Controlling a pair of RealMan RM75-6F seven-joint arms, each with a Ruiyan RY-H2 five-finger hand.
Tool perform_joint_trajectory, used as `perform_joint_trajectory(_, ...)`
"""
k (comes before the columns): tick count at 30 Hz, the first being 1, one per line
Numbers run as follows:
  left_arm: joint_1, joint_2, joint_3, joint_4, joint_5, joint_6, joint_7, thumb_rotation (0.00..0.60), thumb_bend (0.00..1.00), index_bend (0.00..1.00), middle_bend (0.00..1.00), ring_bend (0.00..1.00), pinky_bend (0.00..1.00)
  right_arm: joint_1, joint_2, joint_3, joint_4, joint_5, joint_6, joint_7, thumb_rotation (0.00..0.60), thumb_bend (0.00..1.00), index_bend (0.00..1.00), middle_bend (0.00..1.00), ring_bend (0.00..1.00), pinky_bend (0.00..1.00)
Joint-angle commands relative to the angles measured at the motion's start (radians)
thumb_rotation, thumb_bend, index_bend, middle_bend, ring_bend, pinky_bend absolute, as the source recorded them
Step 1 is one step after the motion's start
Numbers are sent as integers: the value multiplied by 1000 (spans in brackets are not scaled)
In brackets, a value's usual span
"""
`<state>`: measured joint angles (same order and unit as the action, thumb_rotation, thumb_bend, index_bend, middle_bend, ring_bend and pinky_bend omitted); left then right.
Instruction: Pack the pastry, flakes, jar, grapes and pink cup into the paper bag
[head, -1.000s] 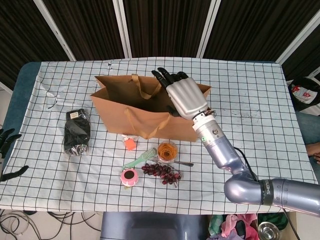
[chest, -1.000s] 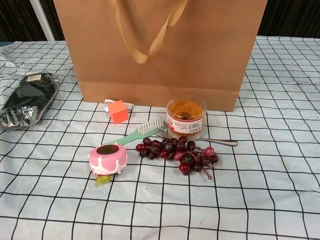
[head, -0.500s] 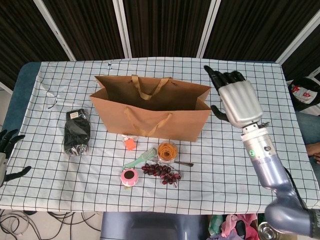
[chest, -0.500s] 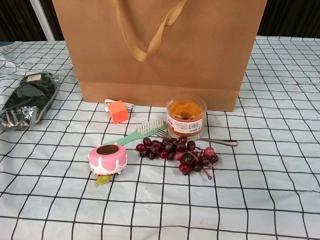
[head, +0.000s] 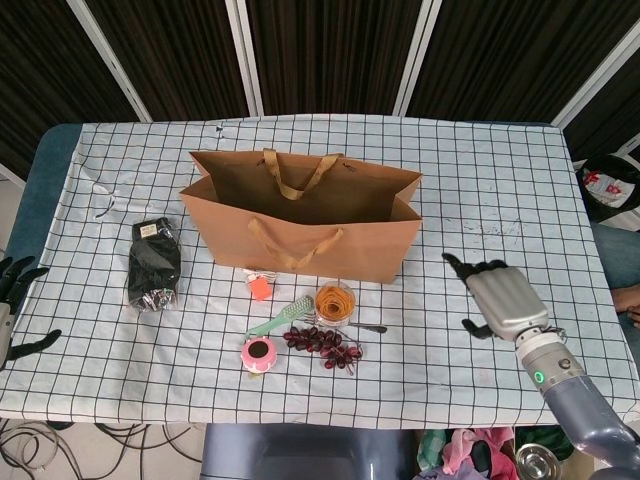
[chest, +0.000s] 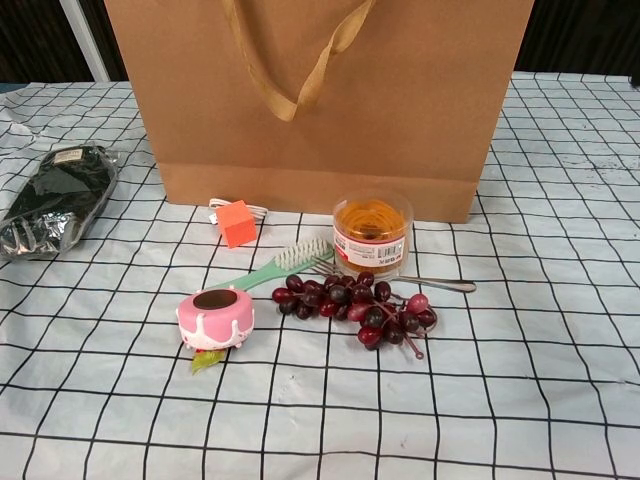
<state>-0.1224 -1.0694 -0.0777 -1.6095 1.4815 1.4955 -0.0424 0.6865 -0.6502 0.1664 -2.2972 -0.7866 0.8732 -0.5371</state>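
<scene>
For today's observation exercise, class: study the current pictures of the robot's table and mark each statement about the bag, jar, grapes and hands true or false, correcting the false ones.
1. The paper bag stands upright with its mouth open. True.
2. The jar is inside the bag. False: it stands on the table in front of the bag.
3. The grapes lie just in front of the jar. True.
4. The right hand holds the pink cup. False: it holds nothing and is well off to the side of the cup.
5. The left hand is over the bag. False: it is at the table's far edge.
</scene>
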Motion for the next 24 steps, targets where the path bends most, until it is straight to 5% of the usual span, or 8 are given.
perform_joint_trajectory(1,1,1,-2,0,-3,2,-1,600,33,201,87,18,105,43,-55,-39,35,-36,-159,47,600,239,72,247,243,222)
perform_joint_trajectory(10,1,5,-6,0,-12,-3,-4,600,33,201,86,17,105,51,-349,-75,170,-240,-6,-70,600,240,82,175,206,222)
perform_joint_trajectory(17,2,5,-7,2,-12,-2,-8,600,33,201,85,17,105,90,-474,-72,218,-258,39,-128,600,240,196,75,122,214)
perform_joint_trajectory(24,1,2,-7,4,-13,-5,-4,600,33,201,85,18,106,135,-551,-60,270,-236,55,-160,600,240,109,56,115,192)
